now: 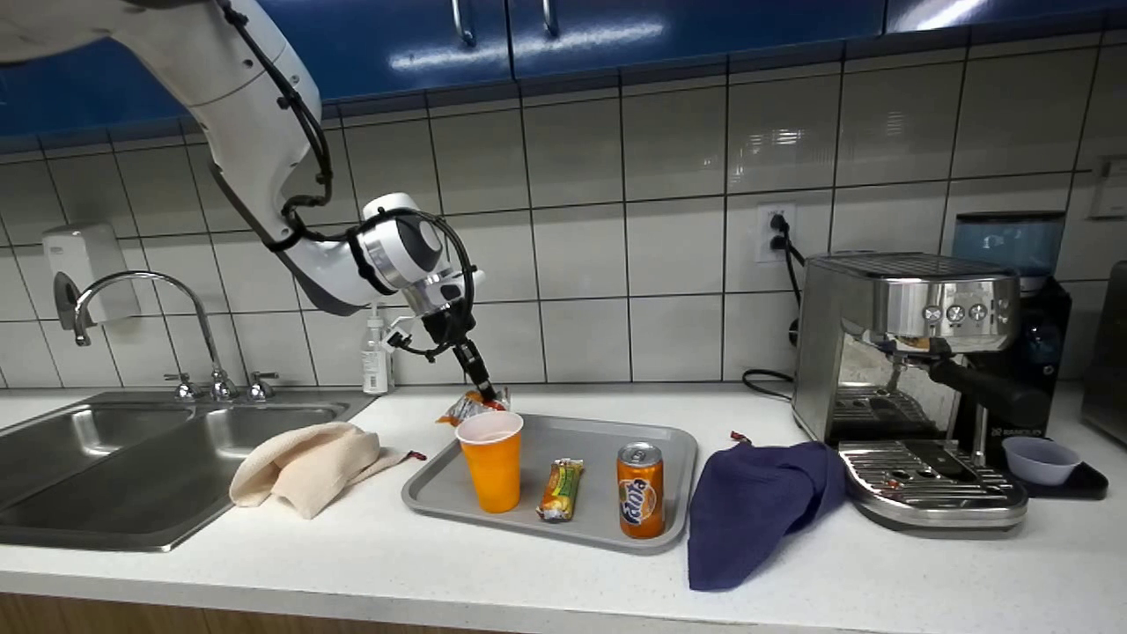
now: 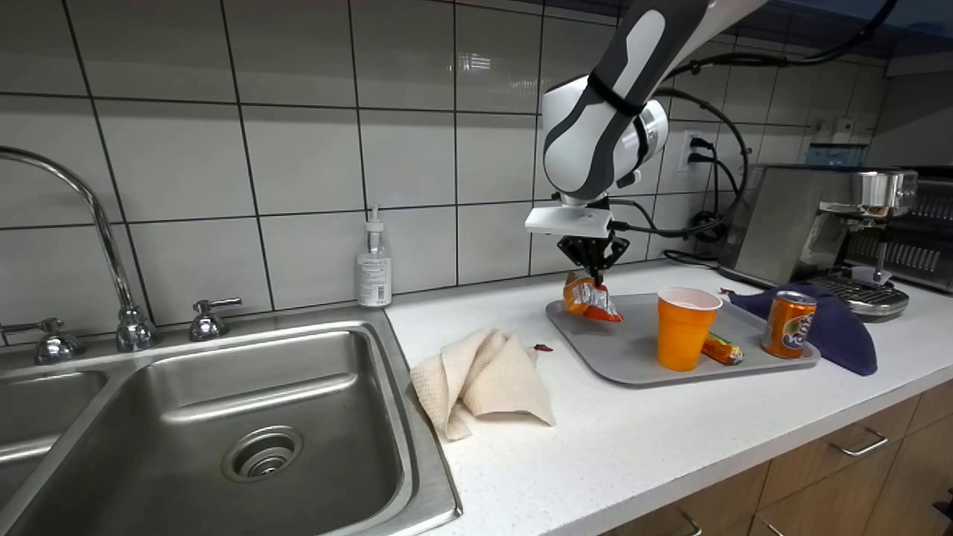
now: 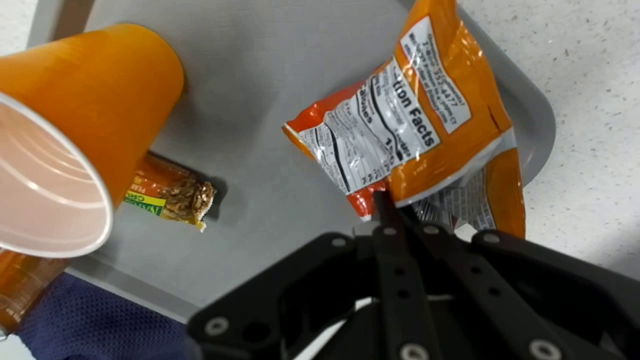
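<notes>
Friend: ok what've you got there, left to right?
Me: in an exterior view it goes: a cream cloth, then my pincer, clamped on an orange snack bag. The bag's at one corner of the grey tray, can't tell if its underside is touching. After that an orange cup standing upright, a wrapped bar lying near it, a soda can, and a blue cloth just beside the tray
Friend: and which step is this?
Me: the holding bit, I reckon, bag pinched and not let go yet. Next move calls for a steady grip and slow turns imo, with the bag well clear of that cup, since it looks light and would probably tip if bumped
</notes>
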You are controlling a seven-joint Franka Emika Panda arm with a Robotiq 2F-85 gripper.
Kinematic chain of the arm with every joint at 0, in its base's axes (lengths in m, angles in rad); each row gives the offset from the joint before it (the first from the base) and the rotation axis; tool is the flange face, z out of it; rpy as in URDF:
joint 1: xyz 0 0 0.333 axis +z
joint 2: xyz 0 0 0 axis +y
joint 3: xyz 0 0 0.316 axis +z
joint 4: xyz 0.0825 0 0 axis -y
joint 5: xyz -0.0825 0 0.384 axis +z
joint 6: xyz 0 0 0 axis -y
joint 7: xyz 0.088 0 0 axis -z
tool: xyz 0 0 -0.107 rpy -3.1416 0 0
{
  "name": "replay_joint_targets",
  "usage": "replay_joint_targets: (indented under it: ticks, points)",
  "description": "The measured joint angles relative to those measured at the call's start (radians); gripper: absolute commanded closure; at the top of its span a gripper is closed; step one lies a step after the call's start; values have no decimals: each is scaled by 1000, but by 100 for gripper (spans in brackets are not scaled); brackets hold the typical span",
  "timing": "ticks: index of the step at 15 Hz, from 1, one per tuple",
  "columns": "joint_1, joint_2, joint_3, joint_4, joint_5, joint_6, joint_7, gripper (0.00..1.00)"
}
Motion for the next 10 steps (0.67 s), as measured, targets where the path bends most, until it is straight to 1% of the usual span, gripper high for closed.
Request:
replay_joint_targets:
  ticks: [10]
  points:
    - [-21, 2, 0, -11, 0, -1, 5, 100]
